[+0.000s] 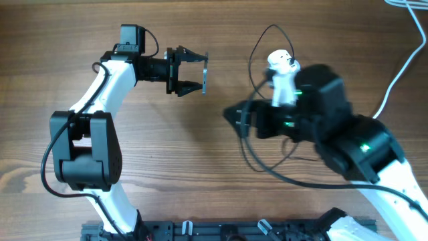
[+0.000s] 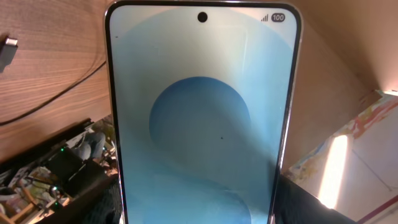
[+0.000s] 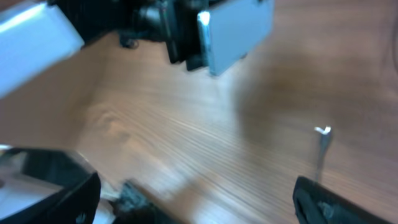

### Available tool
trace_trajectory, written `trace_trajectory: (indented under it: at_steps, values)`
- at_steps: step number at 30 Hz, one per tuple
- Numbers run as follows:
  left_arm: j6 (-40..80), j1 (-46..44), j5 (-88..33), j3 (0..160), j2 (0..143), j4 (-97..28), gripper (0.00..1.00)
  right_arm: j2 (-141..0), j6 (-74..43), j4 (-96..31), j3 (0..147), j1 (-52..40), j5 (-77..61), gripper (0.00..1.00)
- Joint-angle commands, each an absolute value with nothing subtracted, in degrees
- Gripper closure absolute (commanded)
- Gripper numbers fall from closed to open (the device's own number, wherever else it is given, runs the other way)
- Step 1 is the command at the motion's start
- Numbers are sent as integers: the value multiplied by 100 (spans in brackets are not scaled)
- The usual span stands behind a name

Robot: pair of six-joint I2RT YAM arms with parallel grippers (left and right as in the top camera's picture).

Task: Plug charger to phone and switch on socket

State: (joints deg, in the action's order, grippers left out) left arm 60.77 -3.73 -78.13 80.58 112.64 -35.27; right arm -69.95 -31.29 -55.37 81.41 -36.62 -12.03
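Observation:
My left gripper (image 1: 198, 72) is shut on the phone (image 1: 204, 71) and holds it edge-up above the table. In the left wrist view the phone's light blue screen (image 2: 202, 124) fills the frame between the jaws. The charger is a thin black cable (image 1: 257, 45) passing under my right arm. Its small connector tip (image 3: 323, 131) stands just beyond my right gripper's right finger. It also shows at the far left of the left wrist view (image 2: 7, 50). My right gripper (image 3: 193, 196) is open, facing the phone (image 3: 239, 31), with bare table between its fingers. The socket is partly hidden by my right arm.
A thick white cord (image 1: 401, 57) runs off the table's top right corner. The white socket shows just beyond my right arm. The black cable also trails in loops on the table under the right arm (image 1: 267, 164). The right wrist view is blurred.

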Motion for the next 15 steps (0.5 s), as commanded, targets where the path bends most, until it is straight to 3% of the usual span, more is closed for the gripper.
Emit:
trace_trajectory:
  at_steps: [1,6,11,15]
  values:
    - [6090,-346,-7940,8068,11056,-3509,28,-8060,-3175,-6034,9264,-4580,1262,1]
    - [6088,-346,-7942,8068,11056,-3509,29,-9133,-3741,-5800,9784,-5048,2355,1]
    - [6086,-346,-7940,8068,11056,-3509,28,-9566,-4169,-5393,9782,-5094,2445,4]
    - [6088,-346,-7940,8068,11056,-3509,28,-9896,-4198,-5170,9782,-5094,2449,21]
